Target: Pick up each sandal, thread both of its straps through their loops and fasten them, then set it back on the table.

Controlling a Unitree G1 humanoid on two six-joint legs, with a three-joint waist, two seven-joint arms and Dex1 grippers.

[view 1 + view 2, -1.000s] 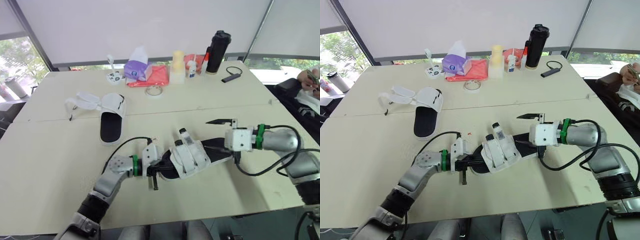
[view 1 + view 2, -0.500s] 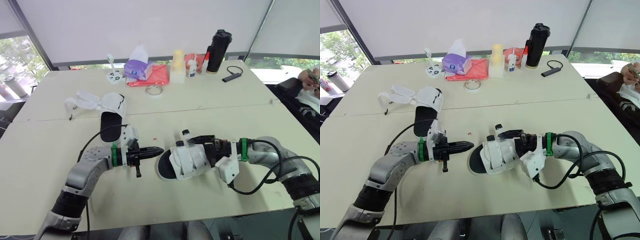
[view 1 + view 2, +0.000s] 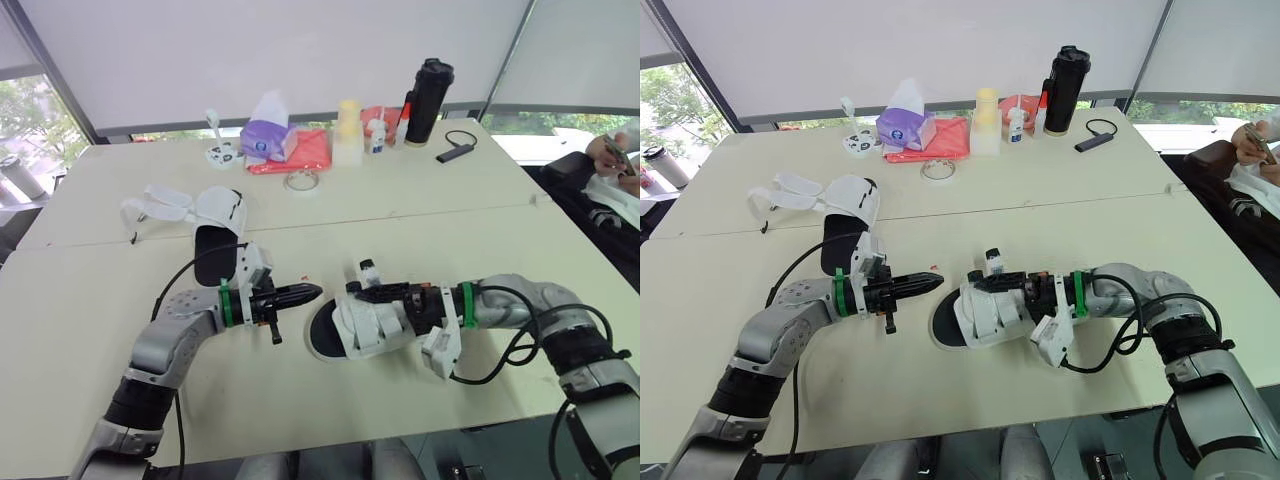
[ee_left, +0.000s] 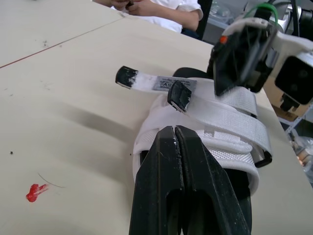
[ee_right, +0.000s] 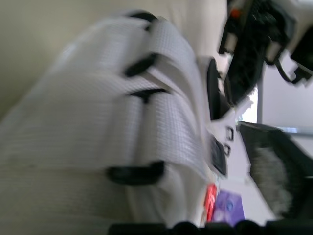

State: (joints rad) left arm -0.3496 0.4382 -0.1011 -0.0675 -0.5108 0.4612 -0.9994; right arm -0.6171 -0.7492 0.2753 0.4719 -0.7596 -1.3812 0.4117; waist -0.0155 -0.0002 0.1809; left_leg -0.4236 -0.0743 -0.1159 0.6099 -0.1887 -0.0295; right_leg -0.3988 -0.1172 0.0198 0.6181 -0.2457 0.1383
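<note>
**White mesh sandal down on the desk, two strap tails poking free**

Find the near sandal (image 3: 365, 325) flat on its sole towards the front edge of the desk (image 3: 80, 330), a little right of the middle. Note the right gripper (image 3: 385, 293) lying across its straps (image 4: 234, 117) from the heel side; cannot tell whether clamped or merely resting there. Note the left gripper (image 3: 312, 290) pinched together on nothing, aimed at the toe and just short of it.

Beware a shove. Closed and level with the toe, the left gripper could push the sandal along the smooth desk rather than catch any part of it. Watch the strap tails (image 4: 128, 77), black-tipped and jutting past the upper: likely to slip back out of their loops if pulled the wrong way or left unpressed. Expect crowding as well, with two grippers at one narrow upper and little room to avoid a knock.

Leave aside the second sandal (image 3: 222, 225), further back towards the left edge, loose flaps (image 3: 160, 205) splayed open, well apart from the work. Count along the back edge a purple tissue pack (image 3: 265, 140), red cloth (image 3: 305, 150), tape roll (image 3: 298, 181), yellow bottle (image 3: 347, 130) and black flask (image 3: 425, 88). Find none of it in the grippers' path. Mind only a seated person (image 3: 615, 165) past the right edge.
</note>
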